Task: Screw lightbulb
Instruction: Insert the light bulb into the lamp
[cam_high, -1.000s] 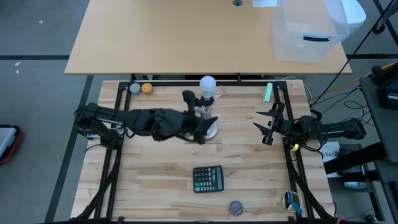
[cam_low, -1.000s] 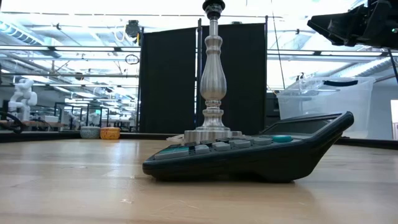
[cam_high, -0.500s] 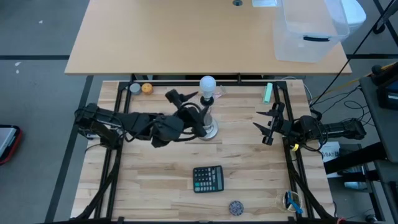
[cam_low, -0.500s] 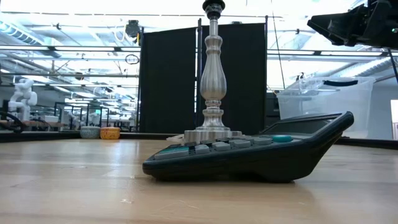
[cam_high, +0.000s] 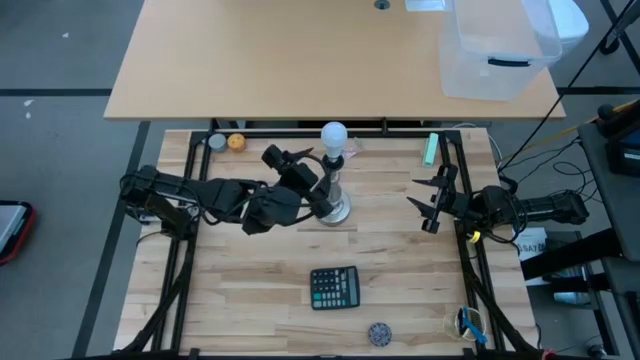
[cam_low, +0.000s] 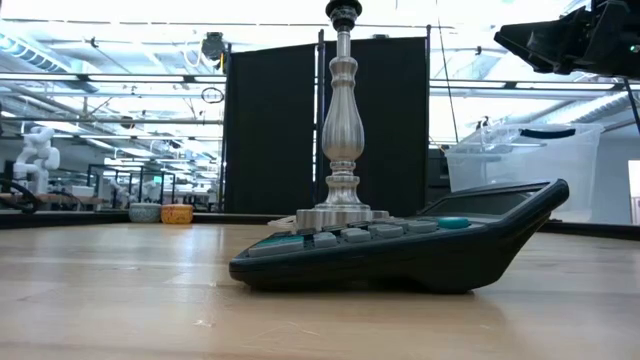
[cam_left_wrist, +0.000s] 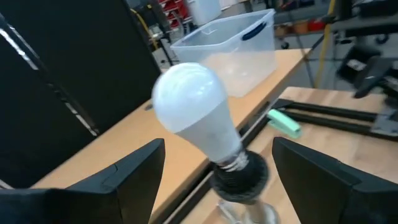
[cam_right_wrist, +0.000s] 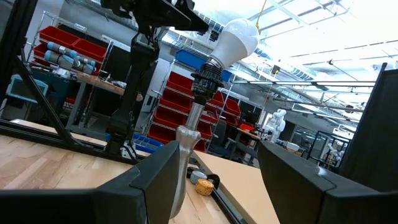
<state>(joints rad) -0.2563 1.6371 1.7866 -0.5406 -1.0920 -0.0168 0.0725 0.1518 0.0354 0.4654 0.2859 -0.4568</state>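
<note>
The lightbulb (cam_high: 333, 135) is a frosted white globe that stands with its screw base in the dark socket on top of the silver stand (cam_high: 338, 208), upright at the table's far middle. The left wrist view shows the lightbulb (cam_left_wrist: 194, 112) between the two fingers of my left gripper (cam_left_wrist: 217, 142), which is open and apart from it on both sides. My left gripper (cam_high: 290, 158) comes level from the table's left. At the right edge my right gripper (cam_high: 425, 205) waits open, and its wrist view looks at the lightbulb (cam_right_wrist: 236, 38) from afar.
A dark calculator (cam_high: 334, 287) lies toward the near edge, in front of the stand (cam_low: 342, 120). A small orange ball (cam_high: 236, 142) sits at the far left, a green object (cam_high: 430, 150) at the far right. A clear plastic bin (cam_high: 500, 50) stands on the table behind.
My left gripper has rolled about its own axis and swung from over the stand's base toward the far edge, up beside the lightbulb. Its fingers stay equally wide. The lightbulb and stand have kept still.
</note>
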